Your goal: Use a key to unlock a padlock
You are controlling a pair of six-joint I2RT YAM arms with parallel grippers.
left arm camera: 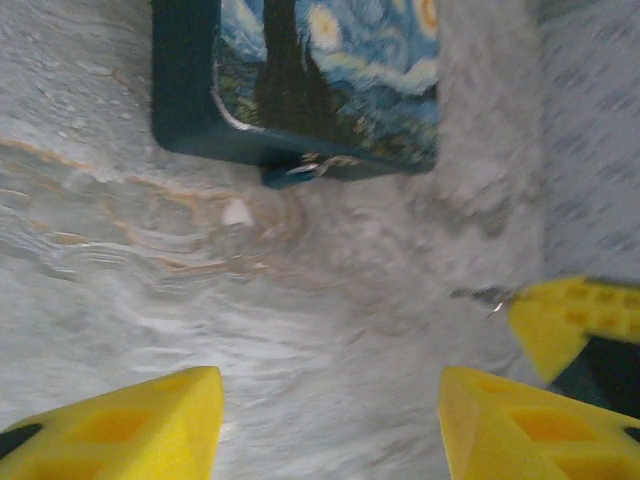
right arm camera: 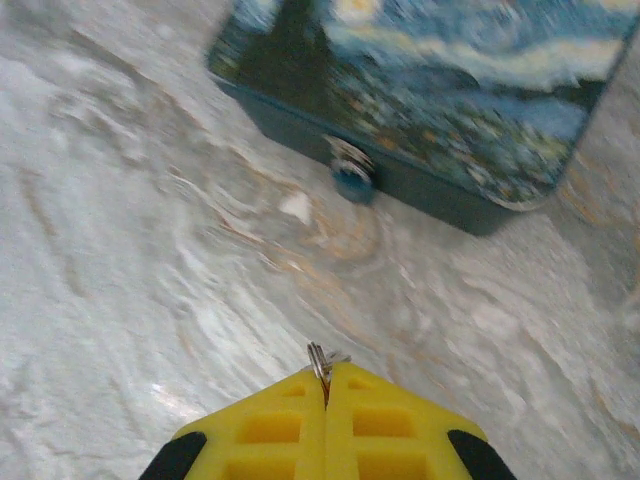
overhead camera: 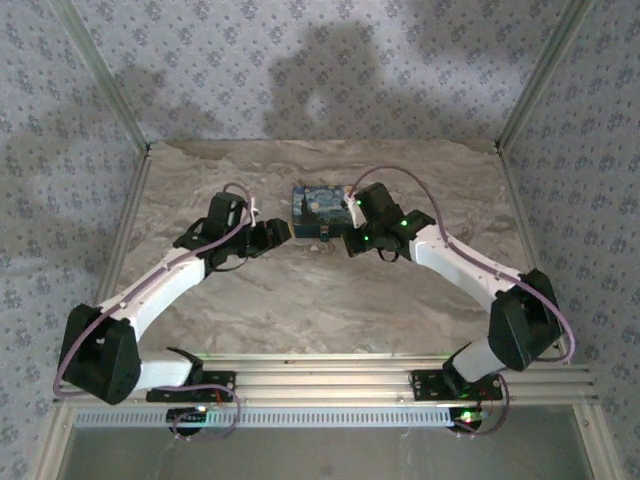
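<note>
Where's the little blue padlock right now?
In the right wrist view the small blue padlock sits on the near wall of the blue swirl-painted box, above centre, ahead of the right gripper.

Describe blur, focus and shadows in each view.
Top external: fairly sharp, with broad soft shadows on the patterned back wall. Left wrist: motion-smeared, the box soft. Right wrist: the padlock blurred, the key in the right gripper crisper.
</note>
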